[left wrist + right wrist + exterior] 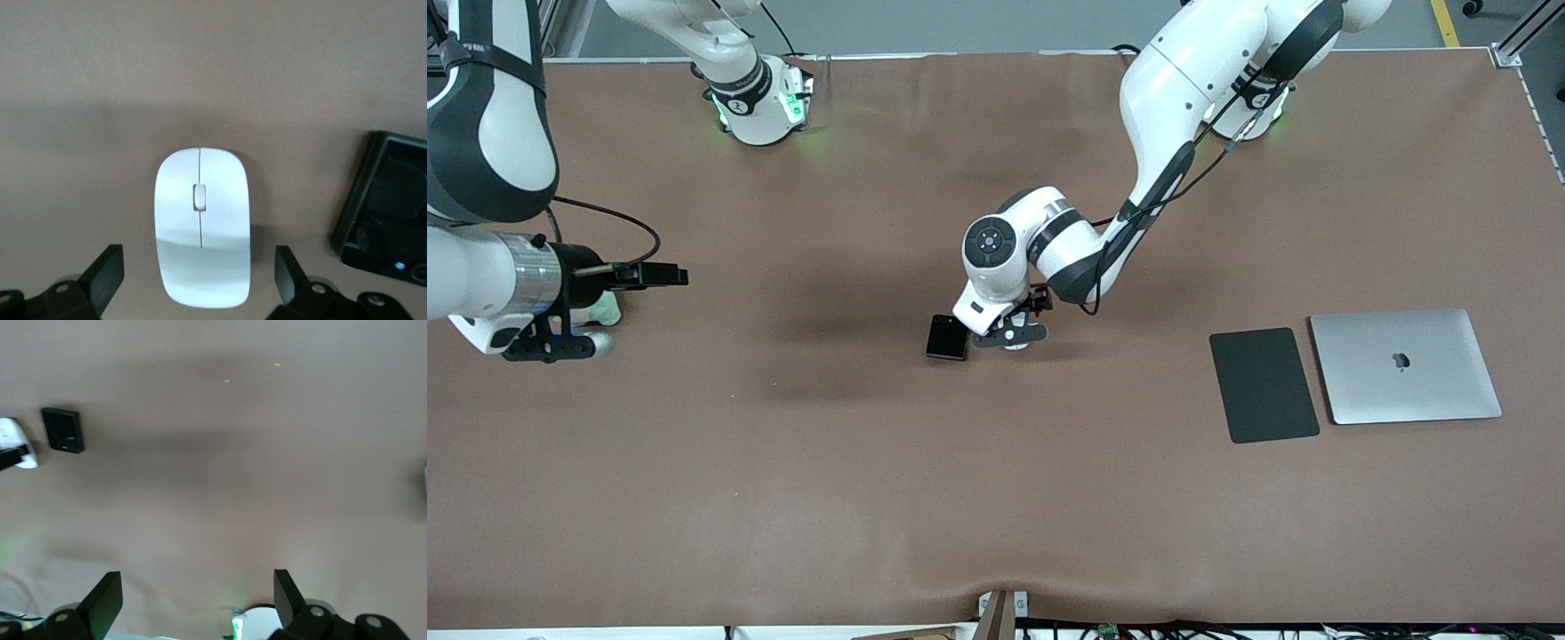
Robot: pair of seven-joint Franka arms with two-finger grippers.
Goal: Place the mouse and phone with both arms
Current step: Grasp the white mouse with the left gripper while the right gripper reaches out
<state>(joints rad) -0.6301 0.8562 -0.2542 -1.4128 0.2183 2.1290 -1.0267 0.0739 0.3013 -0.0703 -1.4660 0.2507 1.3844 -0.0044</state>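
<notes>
A: Starting with the big things: the table carries a laptop and a dark pad toward the left arm's end, well apart from the work at mid-table. Where are the arms?

B: The left arm reaches down to mid-table. The right arm waits at its own end, its gripper spread wide over bare cloth and holding nothing.

A: And the left gripper?

B: It hovers low over the mouse, jaws as wide as they go, nothing held. In the left wrist view one finger stands off each flank of the mouse, with cloth showing in both gaps, so it is bracketed but not touched.

A: Which way does the mouse run?

B: Its long axis points straight out from between the fingers, centre line midway between them. The closing line crosses its short width, which I judge is what a squeeze needs. Only the end nearest the wrist lies between the fingertips; the wheel end reaches out past them.

A: The phone?

B: Flat on the table just beside the mouse, outside one finger. In the front view it shows clear of the gripper, toward the right arm's end.

A: So which arm suits which?

B: The left is already on the mouse. The phone lies nearer the left too, yet on the right arm's side, and the right gripper is well apart from it. The phone sits close to the outer finger, so my guess is a drift sideways in the descent could nudge it.
</notes>
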